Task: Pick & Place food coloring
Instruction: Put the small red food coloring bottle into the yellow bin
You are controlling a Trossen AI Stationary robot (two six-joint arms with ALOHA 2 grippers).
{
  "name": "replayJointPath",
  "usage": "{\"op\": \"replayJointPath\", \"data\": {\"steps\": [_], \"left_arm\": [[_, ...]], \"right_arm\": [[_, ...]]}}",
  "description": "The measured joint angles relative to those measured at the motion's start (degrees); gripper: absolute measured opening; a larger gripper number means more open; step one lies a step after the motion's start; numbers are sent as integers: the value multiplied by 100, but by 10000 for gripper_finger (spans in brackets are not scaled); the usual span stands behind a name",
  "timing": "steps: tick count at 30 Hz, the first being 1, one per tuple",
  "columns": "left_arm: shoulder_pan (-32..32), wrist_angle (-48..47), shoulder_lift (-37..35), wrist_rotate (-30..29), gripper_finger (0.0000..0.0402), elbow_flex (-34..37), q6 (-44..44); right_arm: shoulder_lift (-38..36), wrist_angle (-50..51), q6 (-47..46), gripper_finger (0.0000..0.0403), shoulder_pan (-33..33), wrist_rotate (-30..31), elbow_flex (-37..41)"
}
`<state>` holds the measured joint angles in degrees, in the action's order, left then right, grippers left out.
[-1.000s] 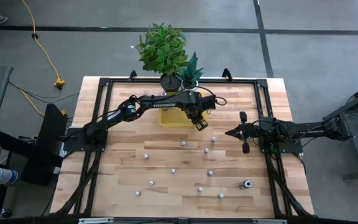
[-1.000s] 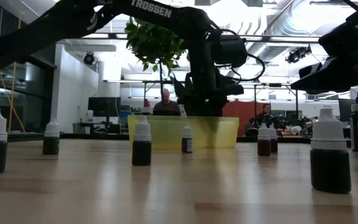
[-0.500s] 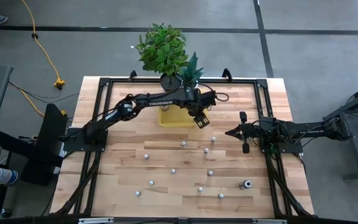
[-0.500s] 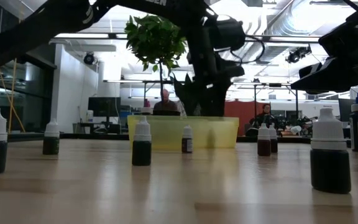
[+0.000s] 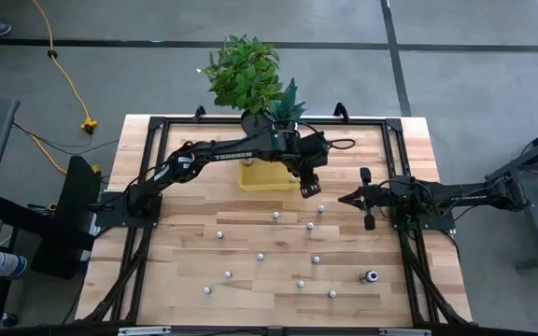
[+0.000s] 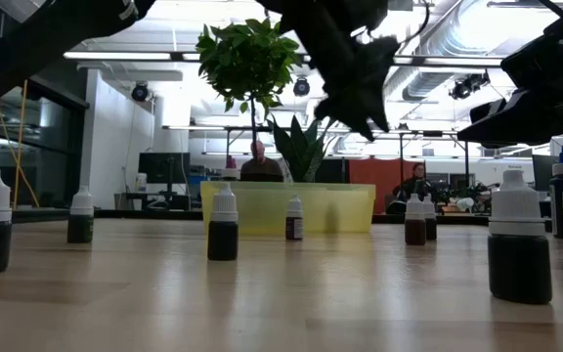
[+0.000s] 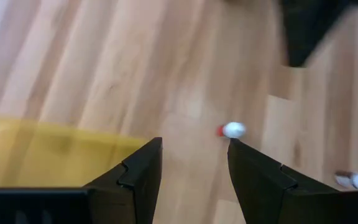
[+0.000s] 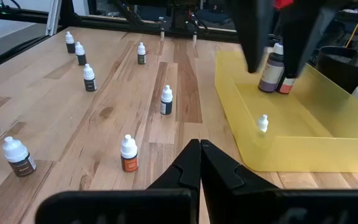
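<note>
3 bottles at least stand in the yellow tray [image 5: 260,182], as the right wrist view shows: 1 purple-bodied [image 8: 270,71], 1 reddish [image 8: 284,84] touching it, and 1 tiny white-capped one [image 8: 263,122] apart from them, nearer the tray's wall.

Within the last second the left gripper [image 5: 311,185] has swung off the tray, which it hung over, and now hovers past the tray's right edge above bare table [image 5: 185,243]. Its jaws have widened and now stand well apart with nothing between them, so I judge that a drop into the tray is finished and the arm is heading out for the next pick. In its wrist view, the 2 dark fingers [image 7: 138,171] frame a red-bodied bottle [image 7: 232,130] standing on the wood just beyond the tray, probably the next target, though the gripper is well above it.

The right gripper [image 5: 347,198] waits at the table's right side, fingers pressed together and holding nothing.

Roughly 10 more bottles of food coloring [image 5: 260,255] are scattered, well apart, across the near half of the table. Each is a tiny upright dropper bottle with a whitish cap and a dark or coloured body. 1 larger one [image 5: 370,276] near the right front stands upright too. Much of the task therefore remains.
</note>
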<state>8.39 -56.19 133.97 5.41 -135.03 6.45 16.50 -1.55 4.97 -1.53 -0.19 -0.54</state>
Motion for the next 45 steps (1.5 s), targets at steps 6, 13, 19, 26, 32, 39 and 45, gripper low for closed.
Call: {"op": "replayJointPath", "data": {"steps": [6, 13, 19, 26, 32, 39, 45], "left_arm": [[-286, 82, 7, 52, 175, 3, -968], [-557, 367, 7, -172, 175, 283, -1984], [-595, 955, 17, -83, 175, 759, -1976], [-591, 1613, 26, 39, 175, 1308, -1971], [-628, 2043, 28, 242, 175, 1635, -1984], [-630, 2493, 28, 260, 175, 1898, -1975], [-616, 2704, 28, 160, 175, 2064, -1973]], "right_arm": [[0, -1, 0, 0, 1, 0, 0], [-1, 1, 0, 0, 2, 0, 0], [-1, 1, 1, 0, 0, 0, 0], [-1, 1, -1, 0, 0, 0, 0], [-1, 1, 1, 0, 1, 0, 0], [-1, 3, 0, 0, -1, 1, 0], [-1, 3, 0, 0, -1, 1, 0]]}}
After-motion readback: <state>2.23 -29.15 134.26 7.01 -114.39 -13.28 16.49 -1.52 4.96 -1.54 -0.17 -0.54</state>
